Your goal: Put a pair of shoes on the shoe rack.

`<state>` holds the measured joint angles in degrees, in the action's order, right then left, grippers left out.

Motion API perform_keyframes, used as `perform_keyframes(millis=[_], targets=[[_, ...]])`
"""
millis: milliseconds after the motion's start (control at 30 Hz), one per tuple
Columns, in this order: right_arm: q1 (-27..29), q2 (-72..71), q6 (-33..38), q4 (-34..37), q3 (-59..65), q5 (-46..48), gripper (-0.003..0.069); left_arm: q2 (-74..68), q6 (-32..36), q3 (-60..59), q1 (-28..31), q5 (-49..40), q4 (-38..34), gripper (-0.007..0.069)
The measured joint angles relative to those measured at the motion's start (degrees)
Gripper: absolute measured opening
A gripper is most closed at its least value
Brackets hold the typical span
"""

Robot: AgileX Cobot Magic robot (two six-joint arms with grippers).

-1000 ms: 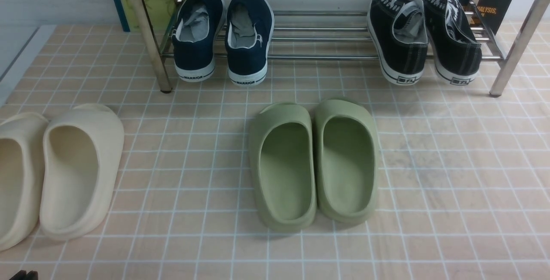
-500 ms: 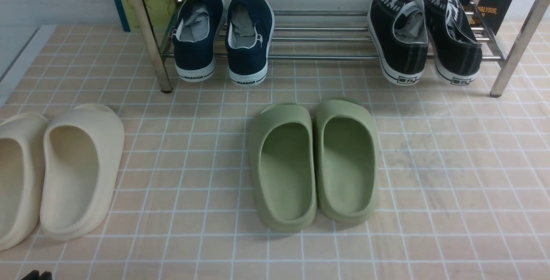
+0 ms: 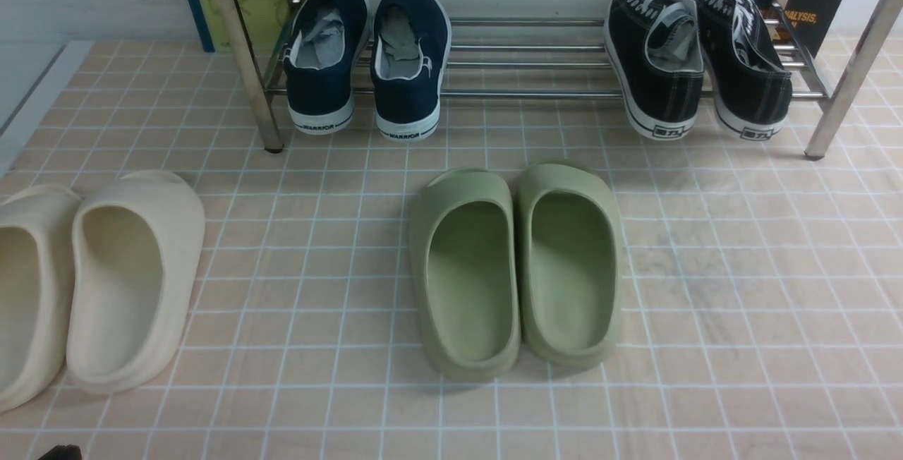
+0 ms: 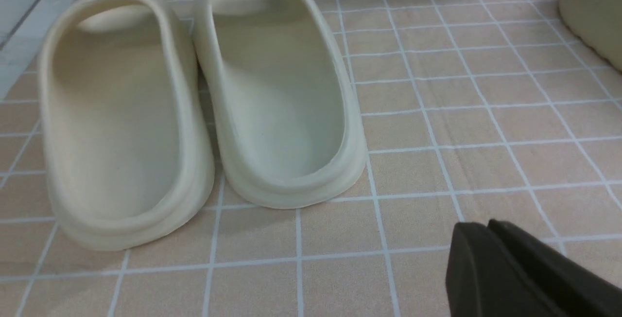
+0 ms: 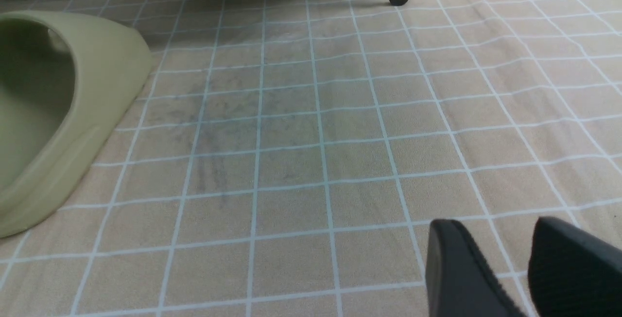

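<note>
The pair of shoes, two navy slip-ons (image 3: 321, 58) (image 3: 408, 58) with white soles, rests side by side on the left part of the shoe rack (image 3: 529, 93), heels toward me. My left gripper (image 4: 486, 227) is shut on nothing and hangs low over the tiles near the cream slides. Only its dark tip (image 3: 60, 454) shows at the bottom edge of the front view. My right gripper (image 5: 500, 229) is open and empty above bare tiles, right of a green slide (image 5: 58, 113). It does not show in the front view.
Black lace-up sneakers (image 3: 656, 58) (image 3: 744, 58) sit on the rack's right end. Two green slides (image 3: 465, 269) (image 3: 568, 262) lie mid-floor, and two cream slides (image 3: 134, 276) (image 3: 28, 291) at the left. Rack legs (image 3: 243, 58) (image 3: 850, 72) stand on the tiles.
The dark tip of my left gripper at the bottom edge of the front view has shifted a little to the right. No shoe has moved.
</note>
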<state>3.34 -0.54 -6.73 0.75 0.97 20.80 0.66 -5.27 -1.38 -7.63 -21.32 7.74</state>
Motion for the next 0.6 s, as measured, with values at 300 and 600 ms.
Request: perform_keyframes(millis=[300,600], targets=[[0.0,0.0,0.0,0.0,0.0,0.0,0.0239,0.0,2.9,0.1,0.0,-0.6,-1.0,0.0002],[0.0,0.0,0.0,0.0,0.0,0.0,0.0239,0.0,3.0,0.2,0.2,-0.7,-1.6,0.0002]])
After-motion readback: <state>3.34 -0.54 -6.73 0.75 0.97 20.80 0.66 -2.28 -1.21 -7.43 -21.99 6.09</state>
